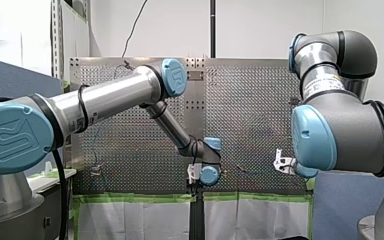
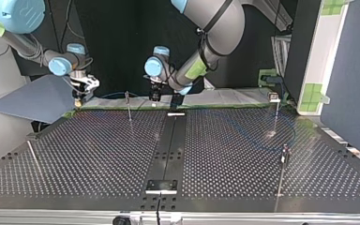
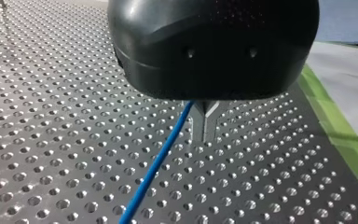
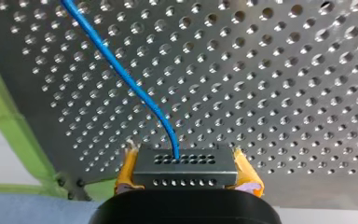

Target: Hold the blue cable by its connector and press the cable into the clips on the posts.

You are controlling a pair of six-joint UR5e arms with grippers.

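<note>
Connector (image 4: 185, 166) is held clenched between the yellow pads (image 4: 127, 171) of the right gripper (image 4: 185, 161), above the table (image 4: 284, 70). From its holed face the cable (image 4: 121, 74) is led away over the table. At the left gripper (image 3: 206, 106) the cable is seen emerging from beneath the black body; whether that gripper is released or clenched cannot be told.

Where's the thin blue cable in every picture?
Left wrist view: the thin blue cable runs from under my left gripper across the perforated metal table.
Right wrist view: it curves into the grey connector between the yellow pads of my right gripper.
Top view: a faint blue line at the far edge and a faint loop over the right half of the table.
Front view: too faint to find.
Shared landmark: the green tape edging.
</note>
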